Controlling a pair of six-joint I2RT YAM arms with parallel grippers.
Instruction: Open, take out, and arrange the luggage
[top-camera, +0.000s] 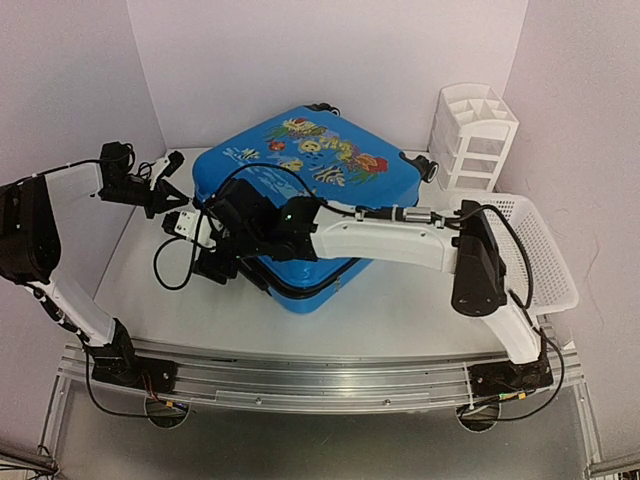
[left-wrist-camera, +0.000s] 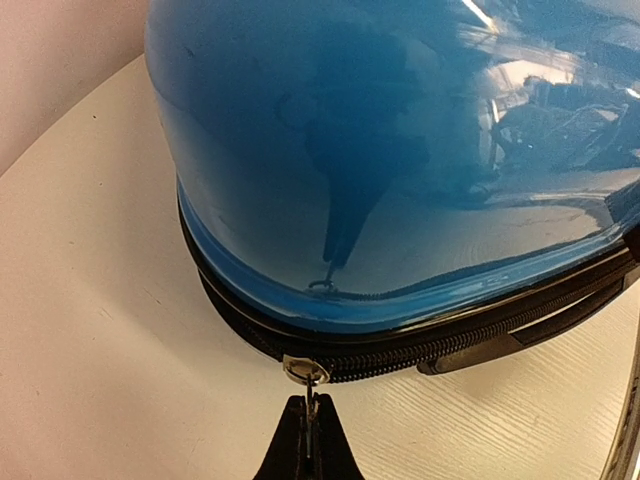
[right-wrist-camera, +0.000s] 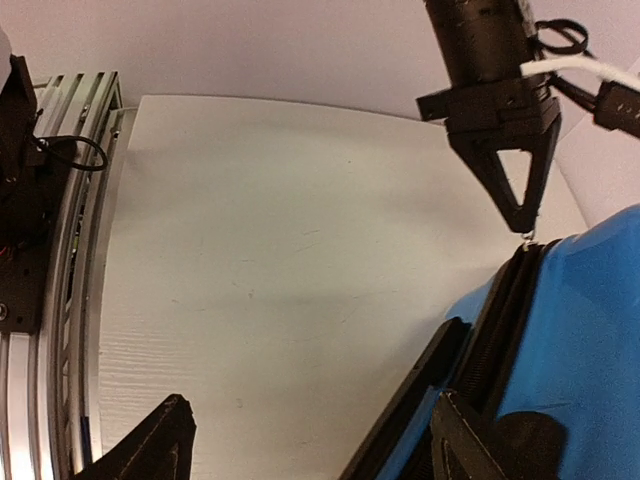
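Observation:
The luggage (top-camera: 310, 190) is a bright blue hard-shell suitcase lying flat, fish-print lid up, zipper band running round its side (left-wrist-camera: 470, 345). My left gripper (left-wrist-camera: 308, 440) is shut on the thin metal pull of the zipper slider (left-wrist-camera: 305, 370) at the suitcase's left corner. It also shows from the right wrist view, where the left gripper (right-wrist-camera: 522, 215) pinches that pull at the corner. My right gripper (right-wrist-camera: 315, 450) stands open low at the suitcase's near-left side. One of its fingers (right-wrist-camera: 480, 445) lies against the blue shell and the other (right-wrist-camera: 150, 445) is over bare table.
A white compartmented organizer (top-camera: 472, 135) stands at the back right. A white perforated basket (top-camera: 545, 250) lies along the right wall. The aluminium rail (top-camera: 320, 365) with both arm bases runs along the near edge. Walls close in on the left, back and right.

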